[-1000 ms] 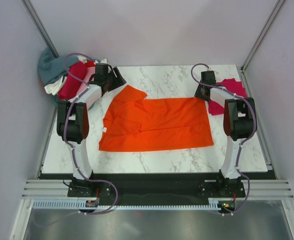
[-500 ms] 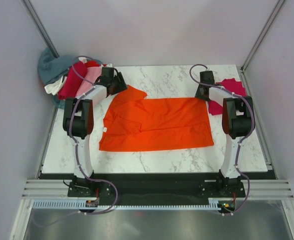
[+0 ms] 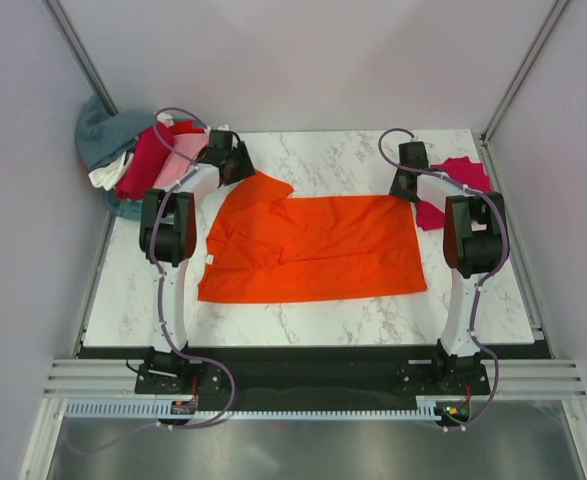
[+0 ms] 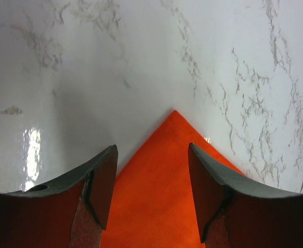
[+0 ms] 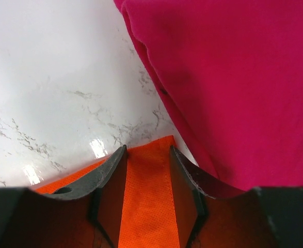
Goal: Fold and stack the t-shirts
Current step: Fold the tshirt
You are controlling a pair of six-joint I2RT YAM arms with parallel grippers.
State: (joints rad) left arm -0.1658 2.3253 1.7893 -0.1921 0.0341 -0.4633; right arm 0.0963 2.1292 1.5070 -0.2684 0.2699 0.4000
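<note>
A bright orange t-shirt [image 3: 313, 250] lies spread flat in the middle of the marble table. My left gripper [image 3: 239, 166] is low at its far left sleeve corner. In the left wrist view its jaws are open, with the orange corner [image 4: 164, 170] lying between the two fingers [image 4: 102, 181]. My right gripper [image 3: 406, 186] is at the shirt's far right corner. It is open, its jaws straddling the orange hem corner [image 5: 148, 196] on the table. A crimson-pink t-shirt [image 3: 461, 185] lies folded at the far right, right beside that gripper, and also shows in the right wrist view [image 5: 228, 77].
A pile of shirts hangs off the table's far left corner: teal [image 3: 98, 130], white [image 3: 103, 176], dark red [image 3: 145, 160] and light pink [image 3: 178, 155]. The left arm's cable loops over that pile. Booth walls stand close on both sides.
The left arm has come down, bringing its gripper closer over the orange sleeve corner. The right arm and the shirts have hardly moved.
</note>
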